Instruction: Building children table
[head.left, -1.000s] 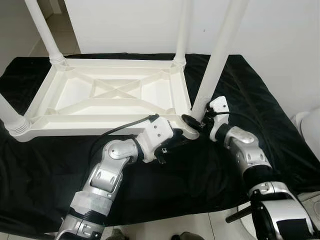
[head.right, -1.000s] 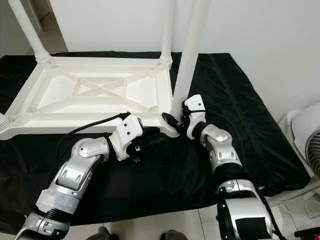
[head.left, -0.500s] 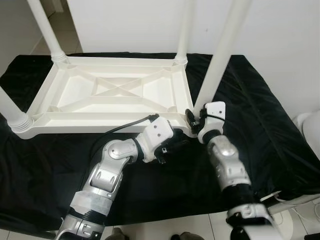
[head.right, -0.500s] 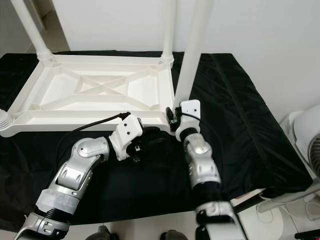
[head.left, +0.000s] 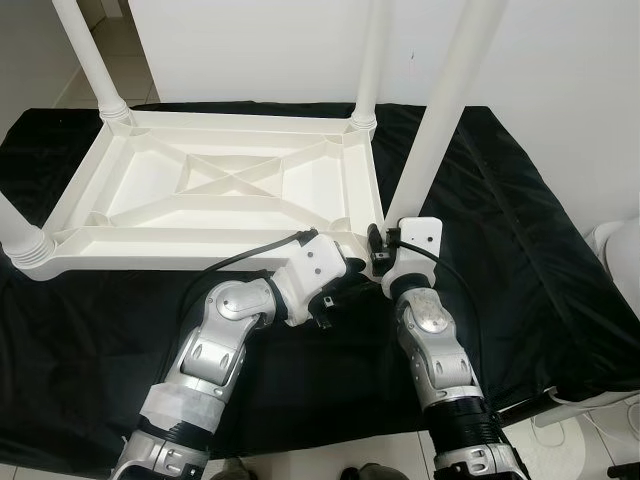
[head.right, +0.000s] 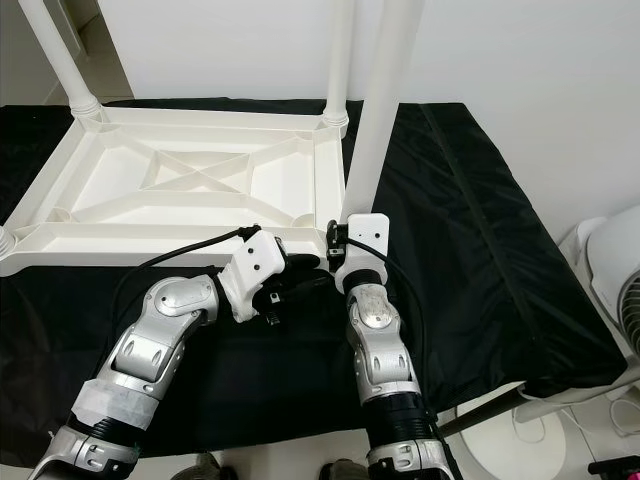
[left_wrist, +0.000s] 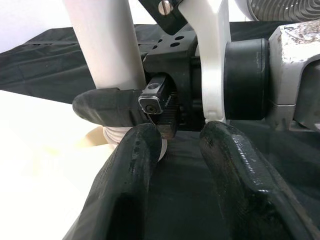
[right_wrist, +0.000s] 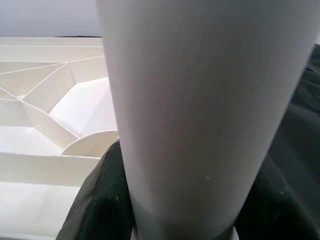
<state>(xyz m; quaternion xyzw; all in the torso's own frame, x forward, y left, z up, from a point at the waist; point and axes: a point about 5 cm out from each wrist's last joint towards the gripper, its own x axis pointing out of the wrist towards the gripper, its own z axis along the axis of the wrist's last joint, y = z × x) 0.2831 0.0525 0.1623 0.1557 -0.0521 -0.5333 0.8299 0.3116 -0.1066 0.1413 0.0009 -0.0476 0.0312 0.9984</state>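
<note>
A white plastic table top (head.left: 200, 240) lies upside down on a black cloth. White legs stand up from its corners. The near right leg (head.left: 440, 120) rises at that corner, and my right gripper (head.left: 385, 245) is shut on its base. In the right wrist view the leg (right_wrist: 200, 110) stands between black fingers (right_wrist: 105, 200). My left gripper (head.left: 345, 290) is held low over the cloth just in front of that corner, open with nothing in it. Its wrist view shows its fingers (left_wrist: 240, 175) apart, pointing at the leg's base (left_wrist: 105, 45).
Other legs stand at the far left (head.left: 90, 60), far right (head.left: 370, 60) and near left (head.left: 20, 235) corners. A white wall rises behind the table. A white fan (head.right: 615, 290) stands at the right, past the cloth's edge. Tiled floor shows at the front.
My right arm has swung in from the right and now reaches straight ahead, still holding the leg's base. The leg stands much as before. The left arm has not moved.
</note>
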